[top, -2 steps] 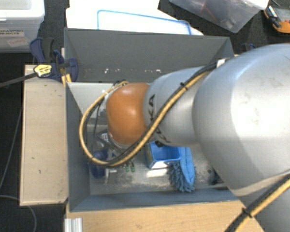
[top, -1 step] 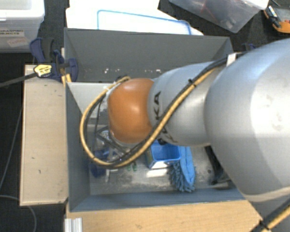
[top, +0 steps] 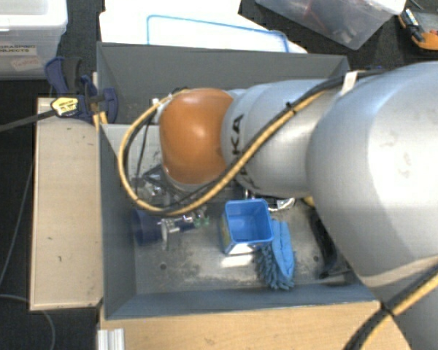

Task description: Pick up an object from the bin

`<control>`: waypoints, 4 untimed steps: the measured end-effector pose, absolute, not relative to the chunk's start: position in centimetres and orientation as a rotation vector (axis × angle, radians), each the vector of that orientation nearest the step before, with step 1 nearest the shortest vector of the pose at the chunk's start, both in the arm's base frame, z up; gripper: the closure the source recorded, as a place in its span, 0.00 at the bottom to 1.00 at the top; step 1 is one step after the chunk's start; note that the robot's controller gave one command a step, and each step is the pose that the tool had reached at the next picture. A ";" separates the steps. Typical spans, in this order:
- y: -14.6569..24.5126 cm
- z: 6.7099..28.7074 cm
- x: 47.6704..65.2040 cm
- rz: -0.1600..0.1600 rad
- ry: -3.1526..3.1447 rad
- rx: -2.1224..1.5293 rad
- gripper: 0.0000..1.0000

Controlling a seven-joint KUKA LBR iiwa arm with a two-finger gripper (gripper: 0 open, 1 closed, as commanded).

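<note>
Pincer (top: 171,224) down in the grey bin (top: 117,268)
Left of the blue box (top: 247,221), a dark blue object (top: 142,226) farther left; pincer's spread cannot be told

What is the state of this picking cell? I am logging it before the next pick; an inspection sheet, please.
Surface: grey metal bin, floor scuffed.
Job's things: dark blue object on the floor's left, next to the hand.
Clutter: blue open box mid-floor; blue bristly brush by its right side; black piece near the right wall.
Grippers: hand low over the floor's left, under the orange wrist cover; open or shut cannot be told.
Cables: yellow-and-black cable looped round the wrist.
Surroundings: clear plastic tub beyond the far rim.
</note>
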State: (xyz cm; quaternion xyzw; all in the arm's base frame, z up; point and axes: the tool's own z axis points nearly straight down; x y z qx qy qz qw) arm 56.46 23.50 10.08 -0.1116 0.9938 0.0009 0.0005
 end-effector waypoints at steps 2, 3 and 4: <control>21.5 7.1 59.1 0.005 3.118 -0.341 1.00; 21.5 7.1 59.1 0.006 3.119 -0.340 1.00; 21.4 10.3 58.9 0.003 3.125 -0.338 1.00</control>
